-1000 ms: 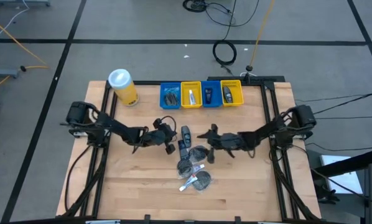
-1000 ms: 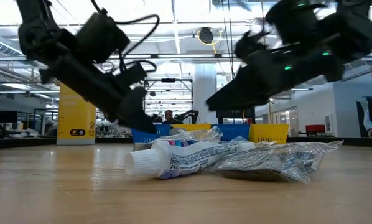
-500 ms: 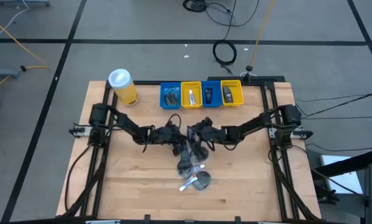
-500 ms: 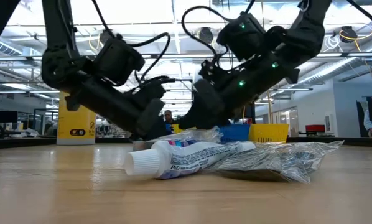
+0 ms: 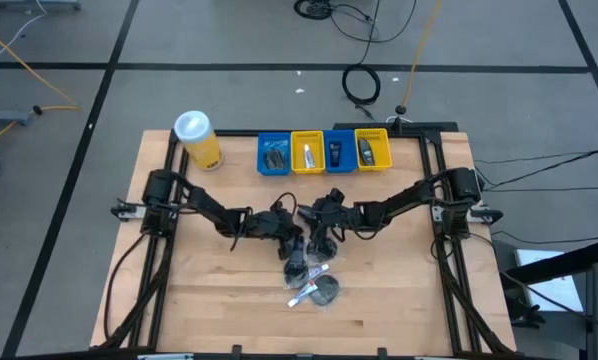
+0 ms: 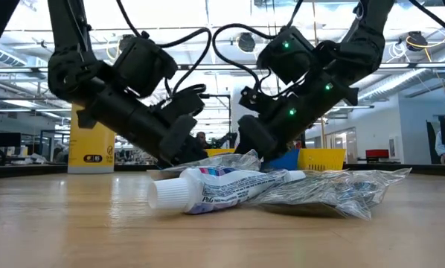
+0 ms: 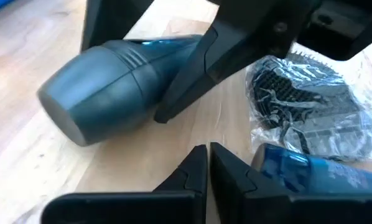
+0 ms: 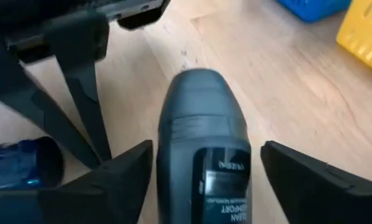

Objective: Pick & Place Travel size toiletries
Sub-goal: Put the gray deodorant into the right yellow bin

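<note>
High view: both dark arms are seen reaching inward to the middle of the wooden table (image 5: 209, 300), where the left gripper (image 5: 291, 238) and the right gripper (image 5: 317, 232) are brought close together over the upper end of a small pile of travel size toiletries (image 5: 309, 270). A dark grey bottle (image 8: 201, 143) with a rounded cap is shown lying on the wood between the right gripper's two fingers (image 8: 120, 180), which are spread wide on either side of it and are not seen pressing on it. In the left wrist view the left gripper's fingertips (image 7: 195, 163) are held almost together, with only a thin slit between them and nothing gripped; the same grey bottle is seen just beyond them, beside a dark comb-like item in a clear wrapper (image 7: 301, 102) and a blue-capped tube (image 7: 310, 177). From the low view, a white-capped toothpaste tube (image 6: 215, 190) is seen lying at the front of the pile, with a crinkled clear packet (image 6: 334, 190) touching it. At the back edge of the table a row of blue and yellow bins (image 5: 324, 152) is set, each already holding an item, and a yellow canister (image 5: 198, 140) with a white lid is stood near the back left corner.
</note>
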Controlling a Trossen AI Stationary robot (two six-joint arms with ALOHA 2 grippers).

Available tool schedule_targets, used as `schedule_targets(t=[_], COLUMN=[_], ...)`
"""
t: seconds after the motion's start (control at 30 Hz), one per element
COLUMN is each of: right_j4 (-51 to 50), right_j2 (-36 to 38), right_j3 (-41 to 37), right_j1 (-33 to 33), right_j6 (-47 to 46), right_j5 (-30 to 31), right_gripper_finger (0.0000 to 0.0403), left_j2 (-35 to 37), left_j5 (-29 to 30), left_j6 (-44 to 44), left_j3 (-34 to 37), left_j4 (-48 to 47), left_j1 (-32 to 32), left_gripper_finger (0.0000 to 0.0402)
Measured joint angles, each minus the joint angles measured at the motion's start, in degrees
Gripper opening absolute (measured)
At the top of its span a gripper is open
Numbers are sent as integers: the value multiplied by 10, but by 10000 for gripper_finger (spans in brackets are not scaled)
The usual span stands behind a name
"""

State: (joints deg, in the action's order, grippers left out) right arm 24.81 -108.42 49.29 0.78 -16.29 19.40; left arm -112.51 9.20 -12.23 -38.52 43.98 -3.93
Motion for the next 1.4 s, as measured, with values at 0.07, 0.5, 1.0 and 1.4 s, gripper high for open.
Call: schedule_targets(t=[0.07,0.5,1.0,1.4], right_j4=[-4,-138,-316,-233], right_j2=[-1,118,291,226], right_j3=[0,0,-3,-54], right_j1=[0,1,-274,-414], right_j6=[16,40,36,-41], right_j5=[0,63,141,87], right_gripper_finger=[251,204,210,212], left_j2=[26,158,154,154], left_j5=[2,207,209,208], left_j6=[0,-44,-48,-48], left_j3=[0,5,7,7], left_j4=[-41,-308,-297,-292], left_j1=[0,-30,-33,-33], left_gripper_finger=[21,21,21,21])
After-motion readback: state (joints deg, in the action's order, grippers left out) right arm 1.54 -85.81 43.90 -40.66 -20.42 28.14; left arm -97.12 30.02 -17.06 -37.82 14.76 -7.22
